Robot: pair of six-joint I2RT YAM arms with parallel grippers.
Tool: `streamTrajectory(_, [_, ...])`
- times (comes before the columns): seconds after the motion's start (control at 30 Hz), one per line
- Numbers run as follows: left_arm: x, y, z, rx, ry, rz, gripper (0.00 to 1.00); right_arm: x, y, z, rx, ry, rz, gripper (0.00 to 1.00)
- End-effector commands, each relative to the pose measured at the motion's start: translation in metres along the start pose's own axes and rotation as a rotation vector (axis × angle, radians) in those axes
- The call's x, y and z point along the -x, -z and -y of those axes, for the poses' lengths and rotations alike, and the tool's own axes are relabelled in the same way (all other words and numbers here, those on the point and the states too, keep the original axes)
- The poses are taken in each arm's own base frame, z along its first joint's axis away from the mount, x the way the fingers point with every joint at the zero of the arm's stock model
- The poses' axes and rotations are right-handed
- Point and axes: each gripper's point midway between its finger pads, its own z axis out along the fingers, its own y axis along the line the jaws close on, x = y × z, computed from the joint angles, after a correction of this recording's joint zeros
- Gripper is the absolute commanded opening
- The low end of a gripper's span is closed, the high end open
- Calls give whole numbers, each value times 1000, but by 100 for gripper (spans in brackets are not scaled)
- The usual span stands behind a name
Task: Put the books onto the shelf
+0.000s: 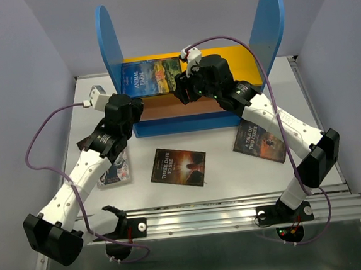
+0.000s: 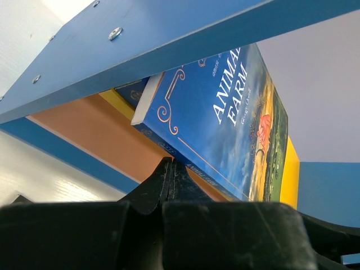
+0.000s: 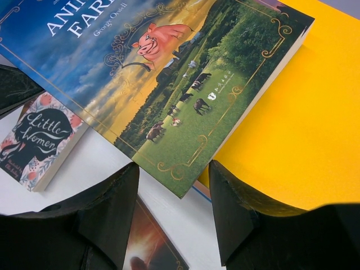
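Right end effector (image 3: 174, 169) straddles Animal Farm (image 3: 169, 84), lying left-right.

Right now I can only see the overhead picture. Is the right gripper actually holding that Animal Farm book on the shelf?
Observer: No. The right wrist view shows the right gripper open, a corner of the Animal Farm book between its fingers, not pinched.
Operator: And the left one?
Observer: The left gripper is shut, its tip right by that book's lower edge.
Operator: And the half-hidden book at lower left?
Observer: The right wrist view shows its title: Little Women.
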Motion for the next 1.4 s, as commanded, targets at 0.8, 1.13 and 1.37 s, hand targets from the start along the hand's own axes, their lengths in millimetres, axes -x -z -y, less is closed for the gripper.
streamTrajectory(0.8, [31,10,25,-98,30,38,0,52,-13,9,-41,88,145,54])
streamTrajectory(1.13, [35,21,21,-104,21,43,8,57,-1,-1,7,71,161,65])
streamTrajectory(1.37, [18,42,-5,-96,-64,-47,92,58,36,24,-146,28,188,100])
